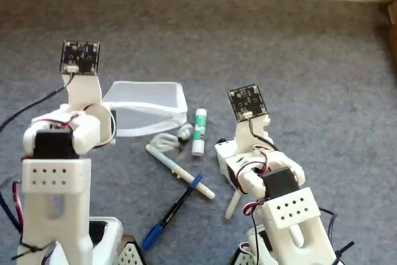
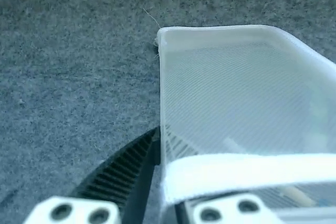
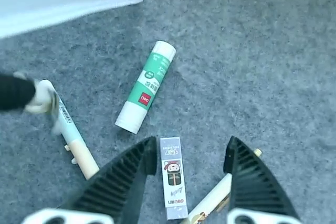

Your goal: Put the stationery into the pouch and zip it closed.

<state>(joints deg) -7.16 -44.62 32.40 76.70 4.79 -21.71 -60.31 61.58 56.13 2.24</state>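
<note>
A white mesh pouch (image 1: 146, 107) is held open above the grey carpet. My left gripper (image 2: 161, 141) is shut on its side edge (image 2: 164, 103), one black finger (image 2: 123, 174) outside the wall and the other behind the mesh. My right gripper (image 3: 191, 145) hangs open over a small grey box (image 3: 173, 184) lying between its fingers. A green-and-white glue stick (image 3: 146, 85) (image 1: 199, 131) lies just beyond it. A pale pen (image 3: 71, 135) (image 1: 177, 169) lies beside the glue stick, and a cream pen (image 3: 210, 203) (image 1: 234, 203) sits under the gripper. A blue pen (image 1: 170, 212) lies nearer the front.
A black item with a white tip (image 3: 23, 93) hangs over the end of the pale pen, near the pouch mouth. The left arm (image 1: 59, 147) and right arm (image 1: 273, 184) stand at the front. Bare carpet (image 1: 298, 60) stretches behind and to the right.
</note>
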